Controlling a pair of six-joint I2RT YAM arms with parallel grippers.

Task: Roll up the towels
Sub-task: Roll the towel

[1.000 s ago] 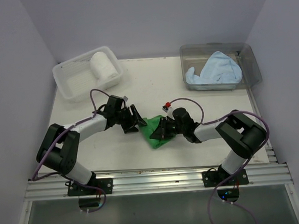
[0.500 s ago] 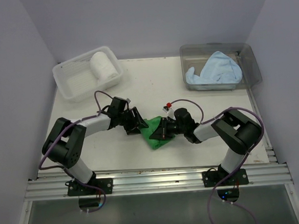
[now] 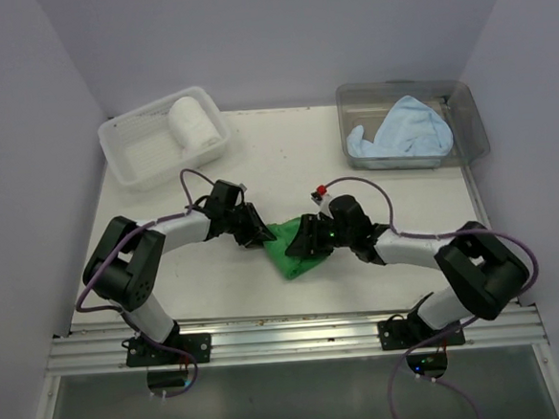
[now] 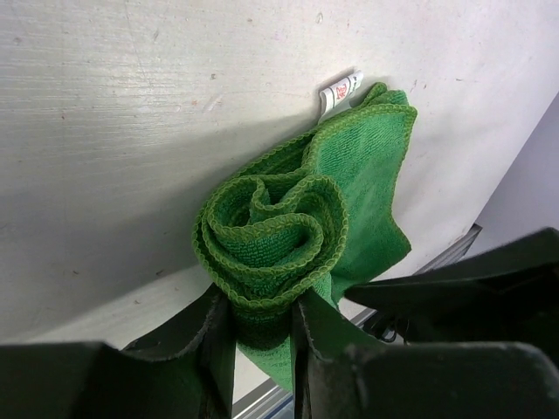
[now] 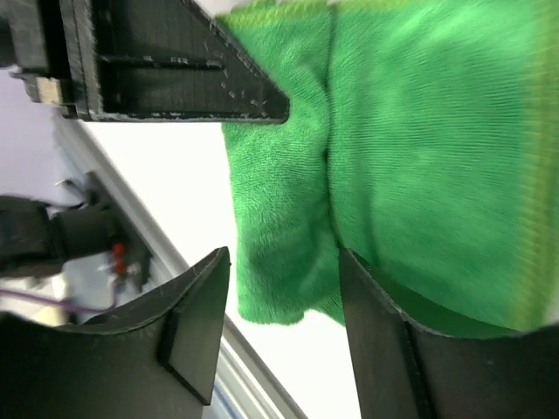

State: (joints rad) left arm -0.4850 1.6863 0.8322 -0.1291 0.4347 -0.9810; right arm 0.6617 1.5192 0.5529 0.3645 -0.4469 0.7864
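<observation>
At the near middle of the table (image 3: 286, 161), the green towel (image 3: 288, 257) lies partly rolled, with a tight spiral at one end and a loose flap beyond it. The left gripper (image 4: 262, 327) is closed narrow on the lower edge of that spiral. The right gripper (image 5: 284, 305) stands with its jaws apart, a fold of cloth between them but not pinched. To roll well, I judge the left gripper should hold the core firm while the right gripper takes the flap and winds it evenly, edges flush. Farther back, the white towel (image 3: 193, 122) sits rolled in the lattice basket (image 3: 127, 158), and the blue towel (image 3: 399, 136) lies unrolled in the clear tub (image 3: 470, 124).
</observation>
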